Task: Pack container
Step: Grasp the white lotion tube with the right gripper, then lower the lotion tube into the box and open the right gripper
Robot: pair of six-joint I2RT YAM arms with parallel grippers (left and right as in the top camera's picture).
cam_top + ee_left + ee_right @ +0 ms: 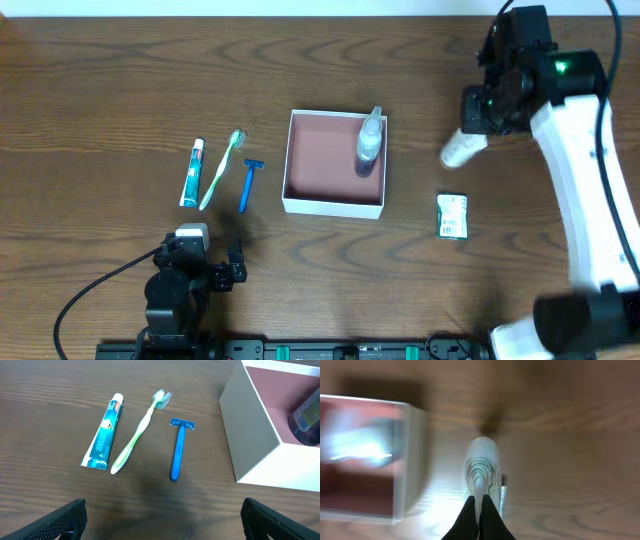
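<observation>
The container (334, 208) is a square white-walled box with a reddish-brown inside at the table's middle; a clear bottle (370, 140) stands in its far right corner. In the left wrist view the container (250, 435) and the bottle (307, 417) are at the right. My right gripper (478, 128) is shut on a white tube (460, 150) with a green pattern and holds it above the table, right of the container. In the right wrist view the fingers (480, 510) pinch the tube (482, 467), with the blurred container (405, 460) to the left. My left gripper (203, 258) is open and empty (162, 520).
A toothpaste tube (191, 173), a green toothbrush (222, 168) and a blue razor (247, 185) lie side by side left of the container. They also show in the left wrist view: toothpaste (104, 435), toothbrush (140, 430), razor (178, 450). A small green-and-white packet (452, 216) lies right of the container.
</observation>
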